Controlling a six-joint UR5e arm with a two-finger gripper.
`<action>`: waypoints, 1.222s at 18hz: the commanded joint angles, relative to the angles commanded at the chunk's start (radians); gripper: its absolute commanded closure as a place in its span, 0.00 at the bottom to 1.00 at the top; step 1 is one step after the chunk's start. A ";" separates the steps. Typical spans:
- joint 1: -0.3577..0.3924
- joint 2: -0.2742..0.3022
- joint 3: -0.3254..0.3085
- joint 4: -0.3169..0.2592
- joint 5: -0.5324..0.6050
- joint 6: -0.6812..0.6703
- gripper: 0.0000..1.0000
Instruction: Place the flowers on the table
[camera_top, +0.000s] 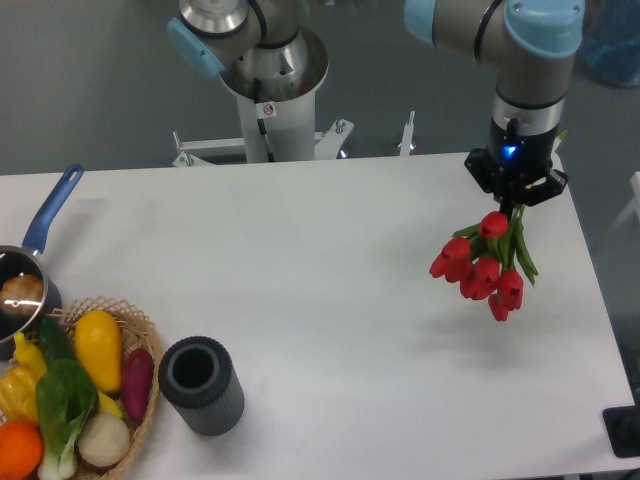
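Observation:
A bunch of red tulips with green stems and leaves hangs head-down from my gripper at the right side of the white table. The gripper is shut on the stems and points straight down. The blooms hang a little above the tabletop, and their shadow lies on the table below and to the left of them. The fingertips are mostly hidden by the stems and the gripper body.
A dark grey ribbed cylinder vase stands at the front left. A wicker basket of vegetables sits at the front left corner. A pot with a blue handle is at the left edge. The arm's base stands behind the table.

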 joint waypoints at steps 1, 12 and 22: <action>0.000 0.002 -0.003 -0.002 0.000 0.000 1.00; -0.074 -0.023 -0.113 0.009 -0.018 -0.061 0.95; -0.074 -0.034 -0.118 0.028 -0.135 -0.074 0.00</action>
